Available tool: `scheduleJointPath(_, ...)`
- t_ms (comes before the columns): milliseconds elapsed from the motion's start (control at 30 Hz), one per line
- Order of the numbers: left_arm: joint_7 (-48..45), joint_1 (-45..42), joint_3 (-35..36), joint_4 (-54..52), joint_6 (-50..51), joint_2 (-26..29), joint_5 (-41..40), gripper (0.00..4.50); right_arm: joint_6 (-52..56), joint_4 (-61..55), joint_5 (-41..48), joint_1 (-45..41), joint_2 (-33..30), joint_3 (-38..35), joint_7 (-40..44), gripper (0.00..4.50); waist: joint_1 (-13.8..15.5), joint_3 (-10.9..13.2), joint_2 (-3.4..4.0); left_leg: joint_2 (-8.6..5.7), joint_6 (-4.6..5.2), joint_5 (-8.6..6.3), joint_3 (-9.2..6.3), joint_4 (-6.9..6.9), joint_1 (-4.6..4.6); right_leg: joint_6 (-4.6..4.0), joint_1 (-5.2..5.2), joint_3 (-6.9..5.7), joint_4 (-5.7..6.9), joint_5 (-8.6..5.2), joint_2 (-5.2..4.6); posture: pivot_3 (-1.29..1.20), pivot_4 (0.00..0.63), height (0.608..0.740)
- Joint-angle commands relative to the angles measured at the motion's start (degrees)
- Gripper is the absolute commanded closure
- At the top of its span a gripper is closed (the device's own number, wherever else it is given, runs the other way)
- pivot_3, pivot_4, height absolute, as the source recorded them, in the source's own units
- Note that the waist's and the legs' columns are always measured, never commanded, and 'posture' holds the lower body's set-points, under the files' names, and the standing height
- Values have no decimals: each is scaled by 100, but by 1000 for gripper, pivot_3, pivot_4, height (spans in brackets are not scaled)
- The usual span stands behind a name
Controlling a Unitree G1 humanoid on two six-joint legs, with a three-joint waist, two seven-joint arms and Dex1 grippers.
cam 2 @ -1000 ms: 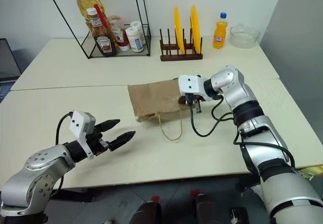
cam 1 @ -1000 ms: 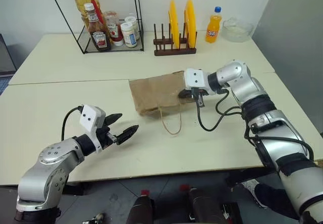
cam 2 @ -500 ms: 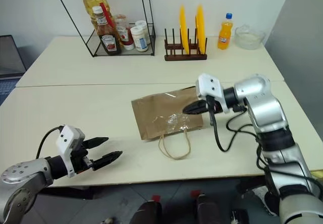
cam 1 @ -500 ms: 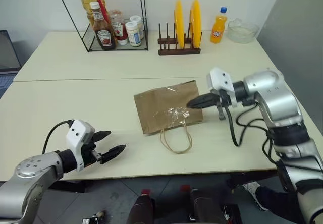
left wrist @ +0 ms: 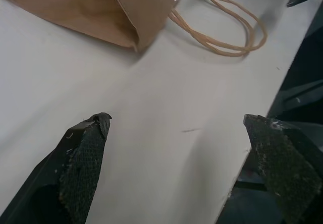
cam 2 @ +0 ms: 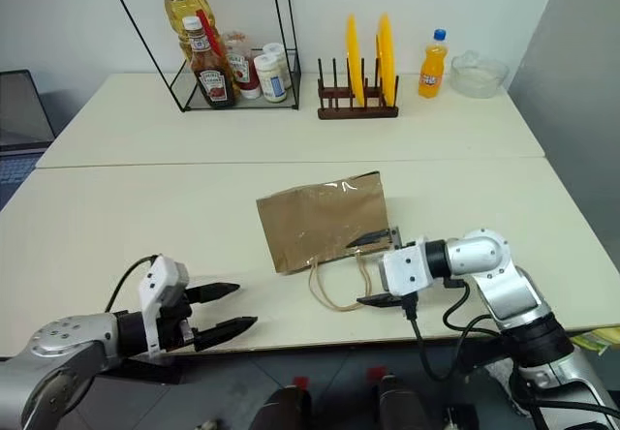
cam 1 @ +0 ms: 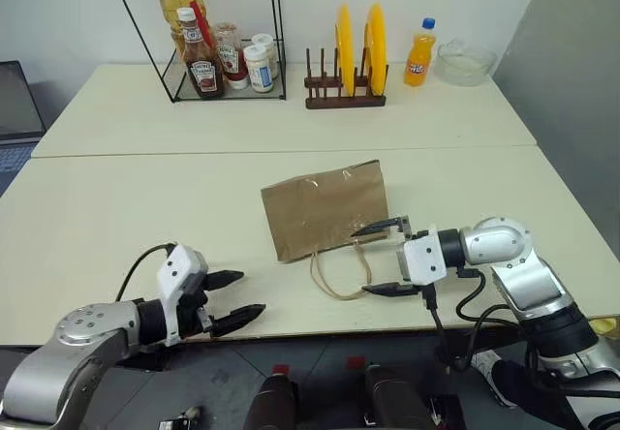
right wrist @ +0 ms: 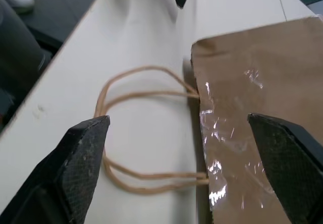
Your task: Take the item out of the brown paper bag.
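The brown paper bag (cam 1: 325, 207) lies flat in the middle of the near table, its beige loop handles (cam 1: 339, 275) trailing toward the front edge. Shiny clear tape sits at its mouth (right wrist: 217, 133). The item is hidden. My right gripper (cam 1: 363, 259) is open just right of the handles, one finger by the bag's near right corner and the other beside the loops; the right wrist view has the handles (right wrist: 141, 133) between its fingers (right wrist: 81, 163). My left gripper (cam 1: 250, 292) is open at the front edge, left of the bag and apart from it, with nothing between its fingers (left wrist: 83, 158).
On the far table stand a wire rack (cam 1: 218, 86) with sauce and oil bottles, a wooden rack with yellow plates (cam 1: 354, 47), an orange soda bottle (cam 1: 417, 54) and a glass bowl (cam 1: 463, 60). The table's front edge (cam 1: 320, 325) runs just below both grippers.
My right gripper, shut at the bag's right edge earlier, has pulled back and down toward the front edge and opened wide beside the handles. The left gripper drew back slightly.
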Motion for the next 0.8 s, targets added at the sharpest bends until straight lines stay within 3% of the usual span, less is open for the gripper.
scheduleJointPath(33,-95,-124,-146,87,-200,-38,84,0,-882,453,-423,-77,-137,135,-313,36,1,0,0,0,0,0,0,0,0,0,0,0,0,0,0,0,150,740)
scheduleJointPath(233,-159,-114,-282,200,-333,-75,147,0,-1454,925,-744,-152,-167,306,-706,36,-2,0,0,4,0,0,2,0,4,-1,0,5,4,1,0,0,150,740)
scheduleJointPath(533,-110,-128,-481,187,-459,-228,248,0,-526,413,420,72,319,269,-631,36,4,-1,-1,2,0,0,-3,1,6,-2,3,8,12,0,-1,0,150,740)
scheduleJointPath(800,-84,-154,-756,159,-524,-364,327,0,-96,282,661,87,441,221,-717,36,4,-1,-1,-1,0,0,-2,1,9,-1,6,6,12,0,-1,0,150,740)
